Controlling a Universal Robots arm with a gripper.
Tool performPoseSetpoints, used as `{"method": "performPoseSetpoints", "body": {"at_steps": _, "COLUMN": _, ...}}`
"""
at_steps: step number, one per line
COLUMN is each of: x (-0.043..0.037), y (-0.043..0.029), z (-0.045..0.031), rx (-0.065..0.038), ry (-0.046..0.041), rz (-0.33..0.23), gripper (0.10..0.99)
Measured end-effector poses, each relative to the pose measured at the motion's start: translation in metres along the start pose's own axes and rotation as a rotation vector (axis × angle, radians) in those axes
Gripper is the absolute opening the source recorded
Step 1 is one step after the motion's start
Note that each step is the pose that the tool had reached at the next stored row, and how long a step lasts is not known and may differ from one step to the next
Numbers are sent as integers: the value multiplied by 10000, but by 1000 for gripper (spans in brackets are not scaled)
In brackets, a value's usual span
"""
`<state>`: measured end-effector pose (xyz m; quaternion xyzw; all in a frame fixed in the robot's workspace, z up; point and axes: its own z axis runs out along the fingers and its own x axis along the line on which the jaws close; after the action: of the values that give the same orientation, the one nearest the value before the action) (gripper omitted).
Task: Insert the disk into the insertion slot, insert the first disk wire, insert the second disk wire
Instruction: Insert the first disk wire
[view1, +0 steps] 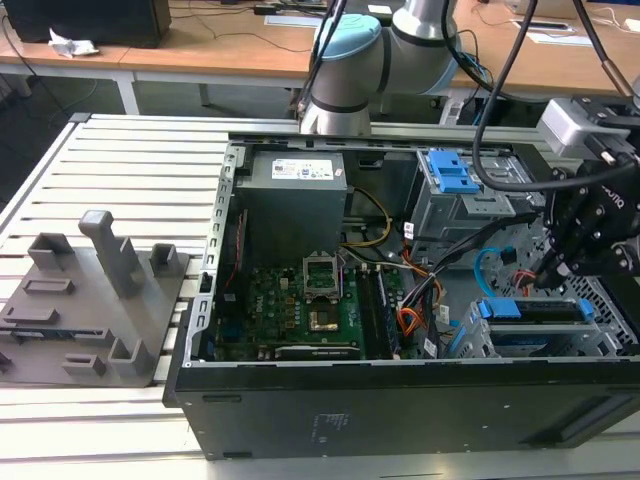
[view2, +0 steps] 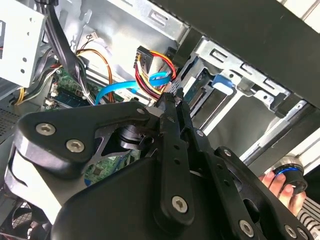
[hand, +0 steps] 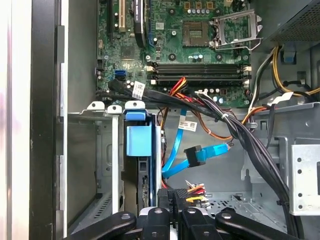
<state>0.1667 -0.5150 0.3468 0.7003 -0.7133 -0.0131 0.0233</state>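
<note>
Fingers (view2: 170, 134) were together, clamped on the plug of the first disk wire (hand: 193, 189) at lower centre. The disk (hand: 137, 142) already sat in the insertion slot (view1: 468, 338), while the second disk wire (hand: 200, 153) hung unplugged.

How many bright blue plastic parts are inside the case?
2: the blue latch on the taller cage, the disk's blue caddy in the insertion slot; others may be hidden.
</note>
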Motion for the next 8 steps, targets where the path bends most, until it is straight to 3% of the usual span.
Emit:
{"method": "performPoseSetpoints", "body": {"at_steps": 4, "x": 114, "y": -5, "z": 17, "rx": 0, "ry": 0, "rz": 1, "gripper": 161}}
{"method": "performPoseSetpoints", "body": {"at_steps": 8, "x": 150, "y": -15, "z": 25, "rx": 0, "ry": -2, "rz": 1, "gripper": 161}}
